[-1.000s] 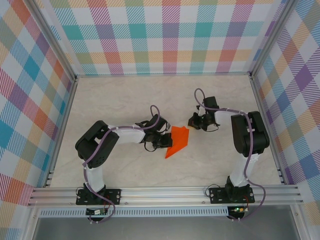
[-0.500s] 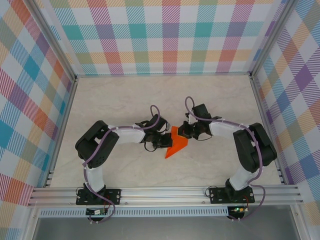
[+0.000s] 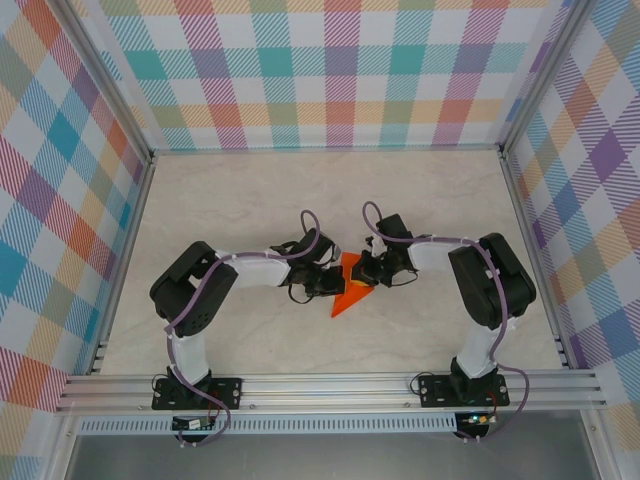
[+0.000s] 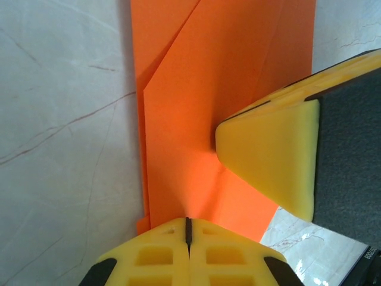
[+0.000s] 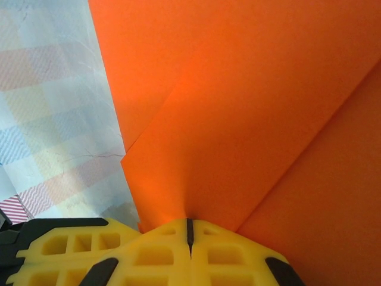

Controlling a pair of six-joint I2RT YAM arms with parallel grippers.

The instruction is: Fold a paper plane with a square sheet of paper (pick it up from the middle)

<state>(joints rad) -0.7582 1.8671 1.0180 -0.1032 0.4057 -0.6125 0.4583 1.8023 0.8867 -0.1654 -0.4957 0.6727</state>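
The orange sheet of paper lies folded into a pointed wedge at the table's middle, its tip toward the near side. My left gripper is shut, its tips resting on the paper's left part. In the left wrist view the shut fingertips meet the layered paper, with a yellow finger of the other gripper pressing on it from the right. My right gripper is shut too, on the paper's far right part. Its closed tips touch the folded paper.
The marble-patterned table is bounded by checked walls at the back and both sides. An aluminium rail with the arm bases runs along the near edge. Both arms stretch inward and meet at the paper.
The right arm has swung left from beside the paper and set its shut gripper down on it. The left gripper has stayed on the paper.
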